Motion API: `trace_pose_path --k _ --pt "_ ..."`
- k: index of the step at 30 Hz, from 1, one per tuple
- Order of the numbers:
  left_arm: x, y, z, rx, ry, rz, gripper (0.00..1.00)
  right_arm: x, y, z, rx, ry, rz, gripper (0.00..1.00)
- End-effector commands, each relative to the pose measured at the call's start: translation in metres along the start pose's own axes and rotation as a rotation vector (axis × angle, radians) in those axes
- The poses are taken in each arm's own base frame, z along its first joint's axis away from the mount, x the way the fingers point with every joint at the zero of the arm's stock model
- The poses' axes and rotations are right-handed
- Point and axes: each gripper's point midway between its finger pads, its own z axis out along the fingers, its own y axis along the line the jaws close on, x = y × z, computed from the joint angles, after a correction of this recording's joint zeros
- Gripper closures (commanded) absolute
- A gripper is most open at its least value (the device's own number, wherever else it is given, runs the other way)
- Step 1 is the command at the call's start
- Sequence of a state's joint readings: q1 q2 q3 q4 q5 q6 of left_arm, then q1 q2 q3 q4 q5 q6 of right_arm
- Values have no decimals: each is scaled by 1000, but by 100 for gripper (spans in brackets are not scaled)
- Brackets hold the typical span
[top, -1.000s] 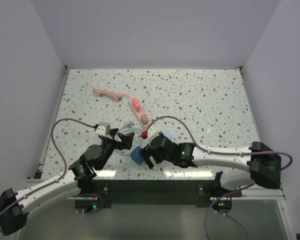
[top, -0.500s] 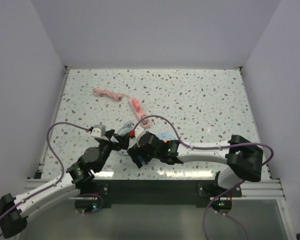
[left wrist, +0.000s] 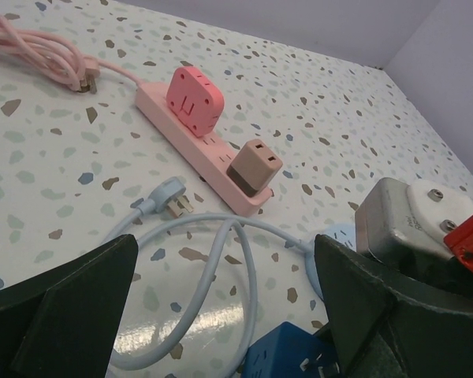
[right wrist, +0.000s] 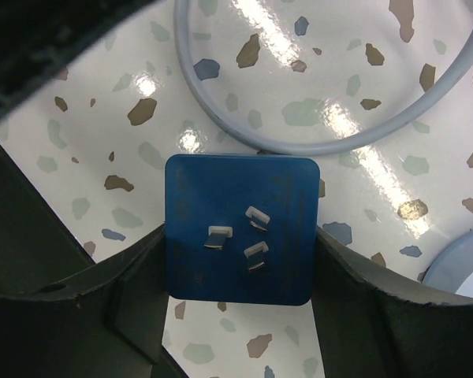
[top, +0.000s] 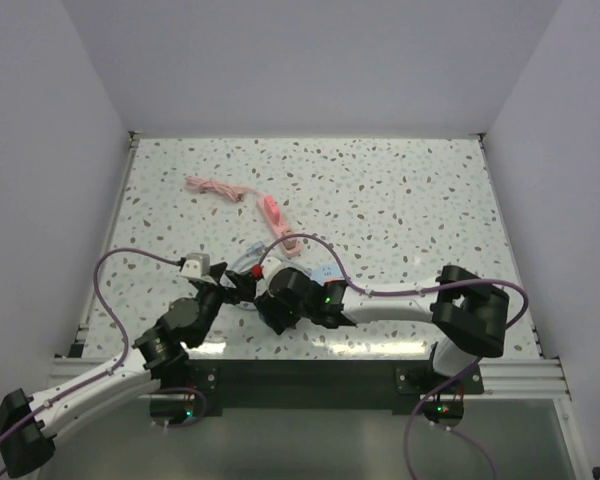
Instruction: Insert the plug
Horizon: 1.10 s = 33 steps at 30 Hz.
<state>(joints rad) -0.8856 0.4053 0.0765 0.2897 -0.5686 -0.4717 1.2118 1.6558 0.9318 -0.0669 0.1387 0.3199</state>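
Blue plug [right wrist: 240, 228], prongs up, by the table's [top: 430, 200] near edge; faint marks on its face unreadable. Right gripper [right wrist: 240, 264] fingers clamp its two sides, tips in view; left gripper [left wrist: 221, 272] fingers spread wide.

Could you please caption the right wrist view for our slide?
Right gripper grips the blue plug, prongs up, on the speckled table near a pale cable.
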Motion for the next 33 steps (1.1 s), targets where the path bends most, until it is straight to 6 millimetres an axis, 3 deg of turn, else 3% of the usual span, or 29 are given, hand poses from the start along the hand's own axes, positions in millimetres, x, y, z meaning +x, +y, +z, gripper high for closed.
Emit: trace_pose_path --k 1,2,3,4,9,11,14,18,22,24,27,29,30,33 --pt "-13 3 2 -19 -61 -19 0 -40 3 -12 -18 -89 7 69" --pt "-15 3 2 -21 -70 -16 0 -43 1 -15 -18 -95 13 76" --pt "-18 3 2 -24 -82 -16 0 -50 0 -22 -29 -114 21 93" --pt "-24 2 3 -21 -102 -7 0 -52 -8 -25 -19 -119 35 100" --pt "-49 -5 3 9 -192 42 0 -70 -31 -53 -37 -185 105 100" --pt "-63 -12 1 40 -245 76 0 -86 -42 -73 -54 -243 144 100" --pt "-80 -29 -2 132 -314 144 0 -102 -55 -98 -69 -309 191 100" --pt "-93 -69 -12 346 -389 249 0 -116 -66 -121 -94 -350 244 100" --pt "-85 -101 -17 528 -399 393 0 -122 -74 -136 -155 -378 303 100" --pt "-83 -115 -18 598 -396 424 0 -121 -68 -140 -220 -374 328 100" --pt "-68 -128 -12 664 -345 486 1 -129 -70 -146 -282 -413 376 100" --pt "-65 -134 -12 693 -337 501 1 -124 -70 -148 -341 -402 406 100" --pt "-66 -134 -12 695 -346 498 1 -134 -67 -154 -381 -440 416 100" --pt "-69 -141 -18 740 -374 494 0 -134 -63 -160 -454 -442 460 100"
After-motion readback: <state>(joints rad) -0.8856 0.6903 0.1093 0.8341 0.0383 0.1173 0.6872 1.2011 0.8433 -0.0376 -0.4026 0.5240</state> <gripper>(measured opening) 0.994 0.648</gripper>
